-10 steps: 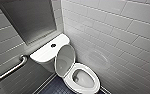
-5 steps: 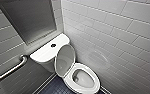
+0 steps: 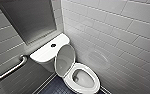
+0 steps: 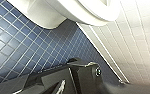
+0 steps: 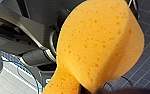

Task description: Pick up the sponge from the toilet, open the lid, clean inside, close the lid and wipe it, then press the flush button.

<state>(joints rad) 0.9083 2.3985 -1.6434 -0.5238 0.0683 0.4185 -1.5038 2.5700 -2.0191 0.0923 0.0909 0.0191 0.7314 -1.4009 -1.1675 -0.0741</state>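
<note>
Toilet (image 3: 84,80) stands with lid (image 3: 64,60) raised.
Right claw (image 5: 83,88) grips the orange sponge (image 5: 98,42) at one end; left claw's (image 4: 63,85) state cannot be told.

**Lighting / picture quality**

Head view: bright, flat light, soft all over, and the tile lines bow toward the edges. Faint glare patch on the white tiled wall (image 3: 98,58). Grey shading on the raised glossy white oval lid (image 3: 64,60), and shadow under the tank of the glossy white ceramic toilet (image 3: 44,53).

Left wrist view: blurred. The pale wall tiles (image 4: 141,45) are near blown out and the dark blue tiled floor (image 4: 21,50) is dimmer.

Right wrist view: the thick orange-yellow foam sponge (image 5: 98,45) is close, soft-focus and evenly lit.
</note>
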